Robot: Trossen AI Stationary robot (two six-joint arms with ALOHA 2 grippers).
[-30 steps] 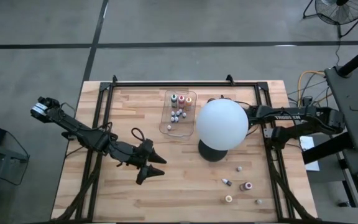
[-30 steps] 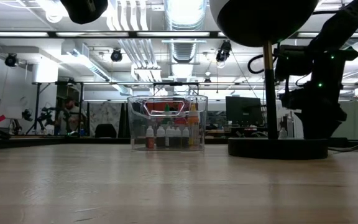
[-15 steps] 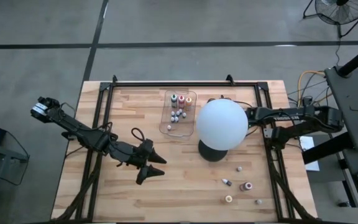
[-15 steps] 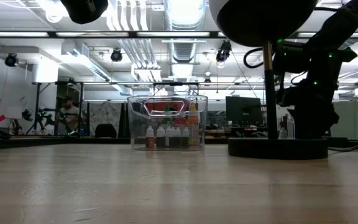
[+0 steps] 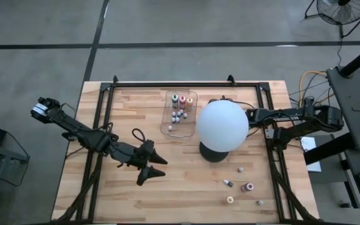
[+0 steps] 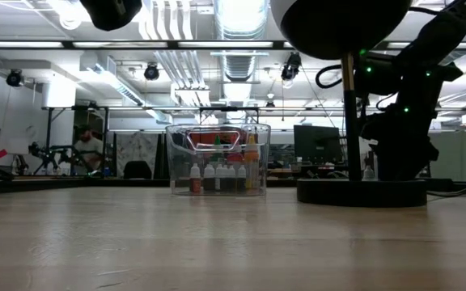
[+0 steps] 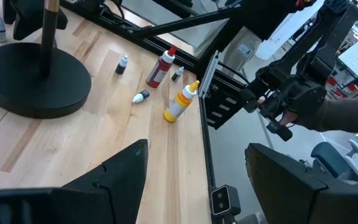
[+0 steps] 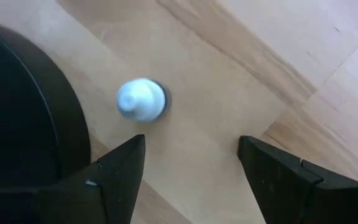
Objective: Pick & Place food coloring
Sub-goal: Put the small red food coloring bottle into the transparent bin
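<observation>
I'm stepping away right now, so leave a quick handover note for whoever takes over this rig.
Left gripper: open, empty, above the table's front left.
Right gripper: open, empty, above a white-capped bottle beside the lamp base, under the globe.
Done: several food coloring bottles are in the clear tray.
Left: that bottle and the loose bottles at front right still need moving.

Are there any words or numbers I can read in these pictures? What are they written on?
"TROSSEN": pale letters along the right arm in the high view, small and only just readable.
Food coloring bottles lying on the table: their labels are too small to read.
Bottles in the clear tray: labels too small and blurred to read.
White globe: no writing shows on it.
</observation>
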